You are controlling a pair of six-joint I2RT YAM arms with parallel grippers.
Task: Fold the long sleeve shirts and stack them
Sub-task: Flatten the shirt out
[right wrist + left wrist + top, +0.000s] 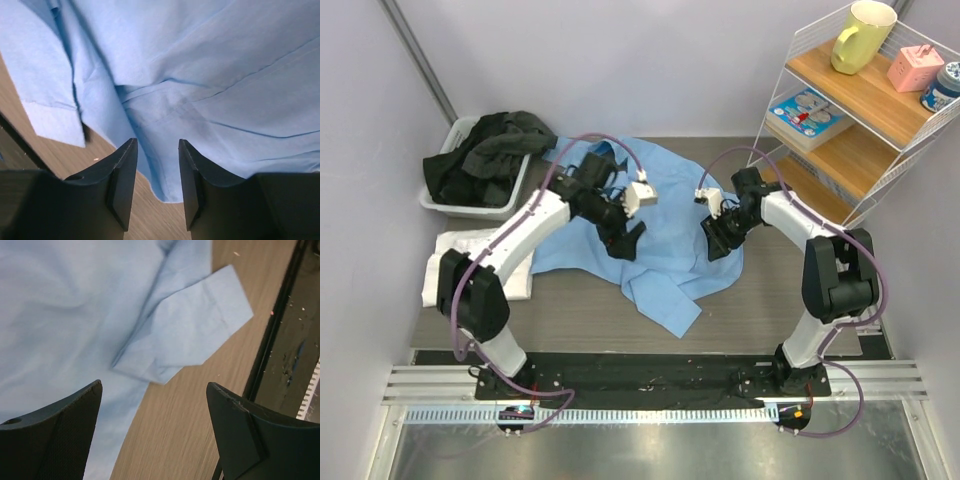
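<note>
Wood-grain table point(570, 300) lay under me. My left gripper point(154, 385) hung with jaws wide apart over edge of light blue shirt point(665, 195), cuffed sleeve point(210, 310) just ahead. My right gripper point(157, 142) had jaws narrowly apart, nothing between them, above creased blue cloth. Light blue shirt sprawled rumpled mid-table. White shirt point(460, 255) lay folded at left edge. Bin point(470, 210) of dark clothes point(490, 145) sat behind it; wire shelf point(860, 150) stood at right.

Soft, even overhead light keeps the top view bright and sharp, shadows faint. Both wrist views are dimmer: the jaws at 6 o'clock are dark and unfocused, the surface point(170, 440) near them blurred.
</note>
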